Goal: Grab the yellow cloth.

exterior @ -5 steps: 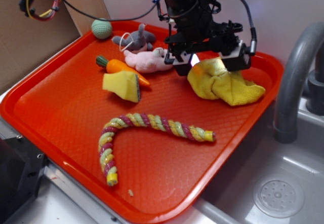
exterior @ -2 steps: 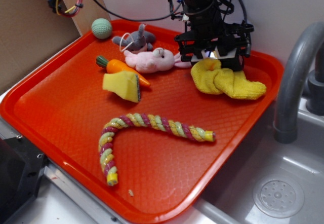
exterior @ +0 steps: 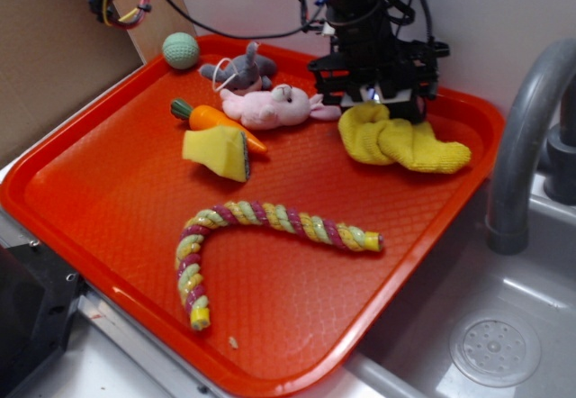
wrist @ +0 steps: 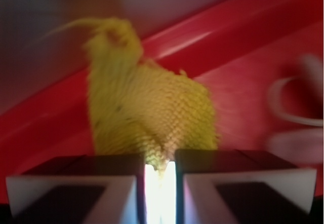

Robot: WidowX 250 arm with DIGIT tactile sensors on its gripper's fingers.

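Since a second ago the hand has hardly moved from the cloth's back-left edge, and the yellow cloth looks bunched up tighter underneath it. In the wrist view the two fingers are nearly pressed together, with a tuft of yellow terry caught in the narrow gap, so I'd call that a pinch on the cloth.

To do this bit well, I reckon keep squeezing and lift straight up, slowly, since only a small fold seems caught and floppy fabric slips easily. The pink bunny is just beside it, so don't drag sideways.

Everything sits on an orange tray with a textured floor, the cloth at its far right corner, next to a sink and grey faucet.
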